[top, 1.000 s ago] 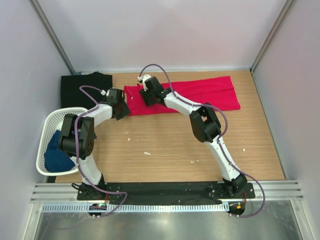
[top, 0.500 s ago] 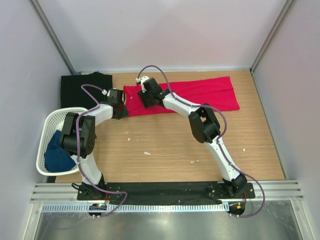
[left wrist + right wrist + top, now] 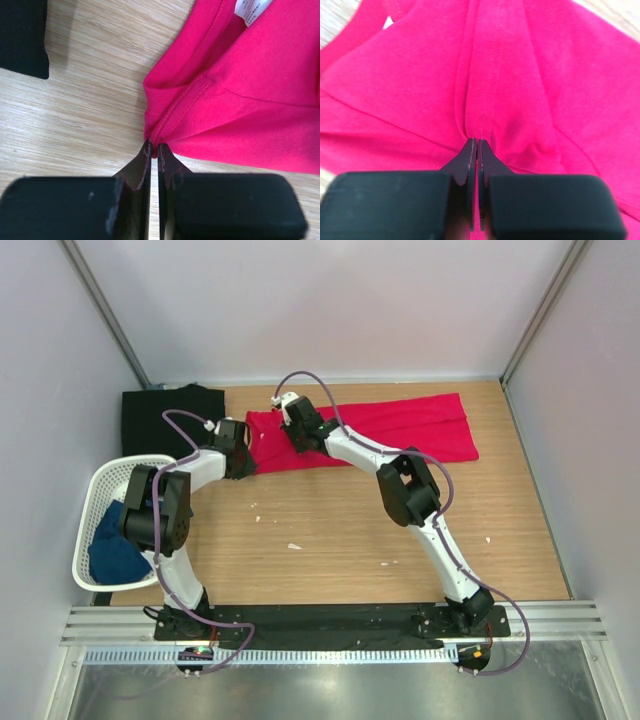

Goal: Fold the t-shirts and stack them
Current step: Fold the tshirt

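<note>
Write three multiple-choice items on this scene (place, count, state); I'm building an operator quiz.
1. Where is the dark blue shirt? A in the white basket; B on the floor; C on a shelf.
2. How many shirts lie outside the basket? A one; B two; C three.
3. The left end effector is: A wide open; B shut on nothing; C shut on the red shirt.
Key: 1 A, blue cloth sits inside the mesh; 2 B, the red one and the black shirt; 3 C, its tips pinch the red hem.
</note>
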Available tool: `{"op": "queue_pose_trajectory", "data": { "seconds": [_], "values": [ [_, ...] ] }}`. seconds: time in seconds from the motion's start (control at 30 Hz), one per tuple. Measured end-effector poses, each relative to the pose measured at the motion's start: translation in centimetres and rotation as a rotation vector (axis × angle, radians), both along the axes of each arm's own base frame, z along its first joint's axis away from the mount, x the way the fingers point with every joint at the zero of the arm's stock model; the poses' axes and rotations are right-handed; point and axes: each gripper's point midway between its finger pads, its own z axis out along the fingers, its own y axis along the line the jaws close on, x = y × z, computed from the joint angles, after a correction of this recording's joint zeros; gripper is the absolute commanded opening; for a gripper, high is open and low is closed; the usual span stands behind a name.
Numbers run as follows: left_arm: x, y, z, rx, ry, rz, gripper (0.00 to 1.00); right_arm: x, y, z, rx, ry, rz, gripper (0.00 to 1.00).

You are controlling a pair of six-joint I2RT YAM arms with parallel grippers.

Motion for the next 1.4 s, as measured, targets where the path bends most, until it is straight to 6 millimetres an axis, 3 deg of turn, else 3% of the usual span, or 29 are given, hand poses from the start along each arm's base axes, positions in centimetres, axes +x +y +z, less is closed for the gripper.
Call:
{"op": "queue_pose_trajectory", "data": {
  "seconds": [0.3, 0.5, 0.73, 0.9, 0.97, 1.0, 1.03, 1.07, 1.17, 1.4],
  "values": [
    [-0.1, 0.0, -0.2, -0.007, -0.015, 0.006, 0.0, 1.5, -1.9, 0.4, -0.051, -0.047, -0.047, 0.01],
    [-0.6, 0.1, -0.2, -0.01, -0.017, 0.007, 0.0, 4.2, -5.2, 1.0, -0.056, -0.07, -0.113, 0.01],
    [-1.3, 0.3, -0.2, -0.005, -0.003, 0.01, 0.0, 8.6, -9.4, 4.3, -0.027, -0.15, -0.197, 0.01],
    [-1.6, 0.3, -0.2, -0.005, 0.002, 0.01, 0.0, 10.1, -10.6, 5.8, -0.018, -0.195, -0.211, 0.02],
    [-1.7, 0.3, -0.2, -0.005, 0.003, 0.01, 0.0, 10.2, -10.5, 5.6, -0.023, -0.197, -0.201, 0.14],
    [-1.8, 0.4, -0.2, -0.005, 0.003, 0.01, 0.0, 10.3, -10.4, 5.5, -0.024, -0.197, -0.199, 0.26],
    [-1.9, 0.4, -0.2, -0.004, 0.005, 0.01, 0.0, 10.3, -10.4, 5.2, -0.027, -0.198, -0.197, 0.51],
    [-2.1, 0.4, -0.2, -0.003, 0.008, 0.01, 0.0, 10.4, -10.3, 4.9, -0.029, -0.196, -0.195, 0.62],
    [-2.7, 0.6, -0.2, -0.001, 0.019, 0.01, 0.0, 10.3, -10.4, 3.7, -0.046, -0.181, -0.191, 0.71],
    [-5.5, 1.3, -0.2, 0.009, 0.062, 0.029, 0.02, 8.6, -12.4, 2.3, -0.06, -0.087, -0.239, 0.75]
  ]
}}
